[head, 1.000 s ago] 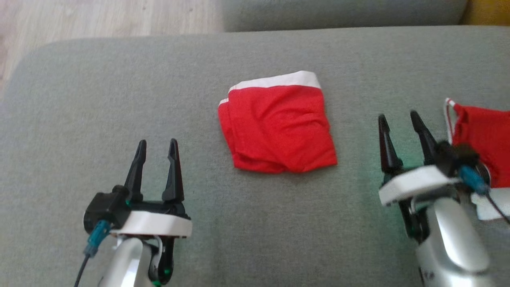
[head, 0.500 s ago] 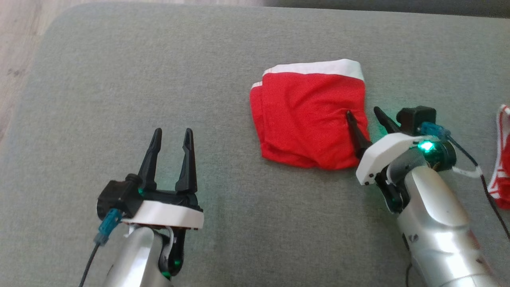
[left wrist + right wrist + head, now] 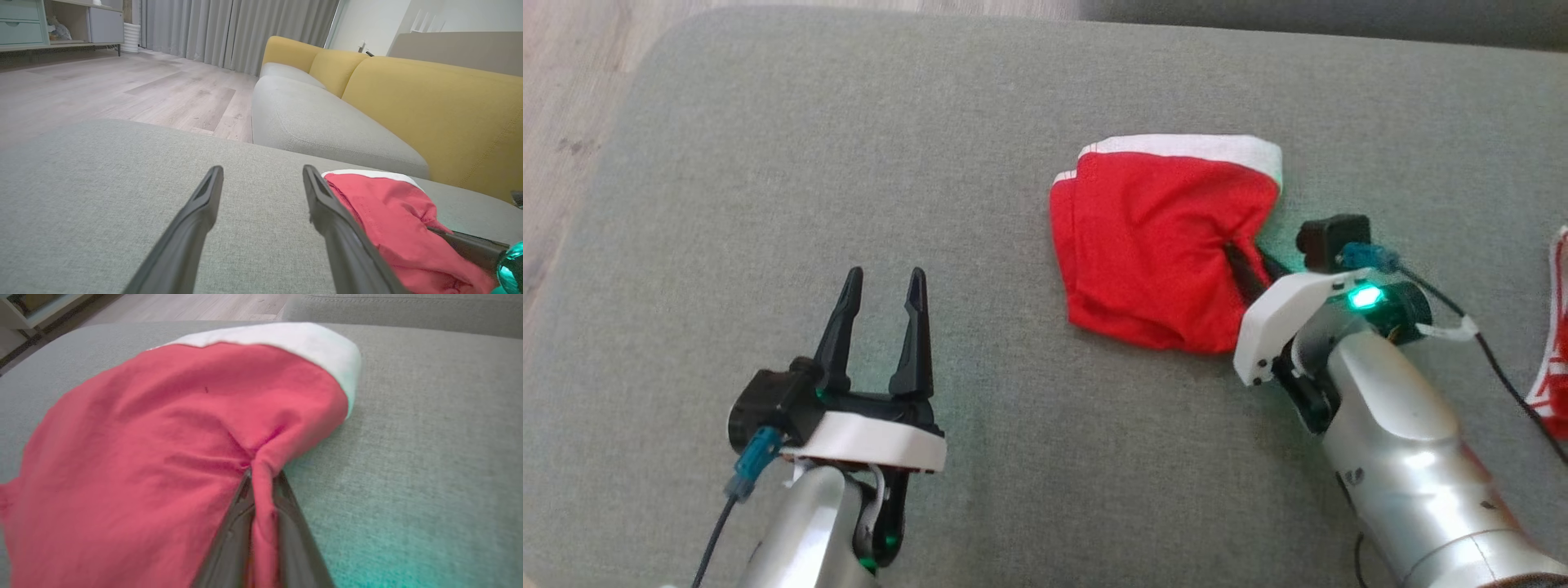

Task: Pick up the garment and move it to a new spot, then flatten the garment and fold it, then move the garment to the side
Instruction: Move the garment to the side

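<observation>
The garment [image 3: 1160, 245] is a folded red piece with a white waistband, lying on the grey sofa cushion [image 3: 768, 163]. My right gripper [image 3: 1250, 261] is shut on its right edge, and the cloth bunches into a pinched ridge between the two fingers [image 3: 286, 522] in the right wrist view, where the garment [image 3: 163, 457] spreads to the left. My left gripper [image 3: 882, 318] stands open over bare cushion to the lower left of the garment, well apart from it. In the left wrist view the garment [image 3: 392, 212] lies just right of my open left gripper [image 3: 261, 179].
A second red and white cloth [image 3: 1553, 359] lies at the cushion's right edge. Wooden floor [image 3: 564, 98] borders the cushion on the left. Yellow backrests [image 3: 429, 110] and another grey seat [image 3: 327, 126] stand beyond the cushion.
My right gripper has closed on the garment's right edge, pulling the cloth into a pinch. The left gripper holds still and open. The camera shifted slightly.
</observation>
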### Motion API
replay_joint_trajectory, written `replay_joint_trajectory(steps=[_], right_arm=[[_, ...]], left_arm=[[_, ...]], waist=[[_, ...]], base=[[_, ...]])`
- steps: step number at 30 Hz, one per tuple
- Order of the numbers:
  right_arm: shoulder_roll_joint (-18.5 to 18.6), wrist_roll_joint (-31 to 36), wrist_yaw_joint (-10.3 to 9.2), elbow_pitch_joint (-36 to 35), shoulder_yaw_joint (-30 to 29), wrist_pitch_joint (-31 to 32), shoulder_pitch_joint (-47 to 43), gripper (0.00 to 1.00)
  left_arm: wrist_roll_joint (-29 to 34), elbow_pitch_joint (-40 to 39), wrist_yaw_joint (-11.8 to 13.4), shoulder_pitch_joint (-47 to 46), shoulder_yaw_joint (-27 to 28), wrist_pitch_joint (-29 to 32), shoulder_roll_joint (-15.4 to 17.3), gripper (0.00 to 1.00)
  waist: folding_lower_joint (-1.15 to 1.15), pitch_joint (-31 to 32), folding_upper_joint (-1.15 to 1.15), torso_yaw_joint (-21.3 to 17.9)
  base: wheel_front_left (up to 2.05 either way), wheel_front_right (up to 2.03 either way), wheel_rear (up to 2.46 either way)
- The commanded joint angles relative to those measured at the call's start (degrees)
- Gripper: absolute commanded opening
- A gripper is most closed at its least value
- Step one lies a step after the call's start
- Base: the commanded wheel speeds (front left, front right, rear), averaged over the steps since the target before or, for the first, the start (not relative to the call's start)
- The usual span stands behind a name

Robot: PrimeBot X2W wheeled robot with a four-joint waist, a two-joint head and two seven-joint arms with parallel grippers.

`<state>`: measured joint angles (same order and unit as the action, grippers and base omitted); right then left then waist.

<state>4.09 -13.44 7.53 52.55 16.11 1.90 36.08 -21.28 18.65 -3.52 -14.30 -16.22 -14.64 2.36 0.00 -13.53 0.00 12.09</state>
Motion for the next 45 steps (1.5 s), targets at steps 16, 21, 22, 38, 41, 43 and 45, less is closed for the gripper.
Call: replay_joint_trajectory(steps=[16,21,22,38,41,43,45], right_arm=[[5.35,8.97,-0.04,2.09,9.2,-6.3,1.28,0.0],[13.4,5.08,-0.04,-4.44,15.47,-2.21,0.88,0.0],[15.54,3.83,-0.04,-6.3,16.59,-1.12,0.67,0.0],[46.33,-11.31,-0.04,-26.87,18.58,15.08,-4.08,0.0],[46.8,-10.92,-0.04,-25.04,15.09,15.59,-4.41,0.0],[46.85,-9.4,-0.04,-23.47,13.06,16.03,-4.92,0.0],[46.5,-7.54,-0.04,-21.39,10.47,16.57,-5.37,0.0]], left_arm=[[1.78,-0.94,0.1,2.27,4.34,-0.36,0.52,1.0],[1.91,-1.49,0.13,2.75,4.52,-0.36,0.52,1.0],[1.9,-1.6,0.15,2.75,4.52,-0.36,0.52,1.0],[2.53,-2.09,-0.47,-0.5,4.41,-0.36,0.52,1.0],[2.63,-2.04,-0.75,-1.31,4.25,-0.36,0.52,1.0],[2.58,-2.01,-0.87,-1.8,4.04,-0.36,0.52,1.0],[2.68,-1.97,-0.92,-2.23,4.12,-0.36,0.52,1.0]], waist=[[0.0,8.85,0.0,-8.47],[0.0,9.14,0.0,-11.96],[0.0,9.05,0.0,-12.55],[0.0,2.28,0.0,-15.95],[0.0,0.96,0.0,-15.49],[0.0,0.11,0.0,-15.03],[0.0,-0.83,0.0,-14.64]], base=[[0.0,0.0,0.0],[0.0,0.0,0.0],[0.0,0.0,0.0],[0.0,0.0,0.0],[0.0,0.0,0.0],[0.0,0.0,0.0],[0.0,0.0,0.0]])
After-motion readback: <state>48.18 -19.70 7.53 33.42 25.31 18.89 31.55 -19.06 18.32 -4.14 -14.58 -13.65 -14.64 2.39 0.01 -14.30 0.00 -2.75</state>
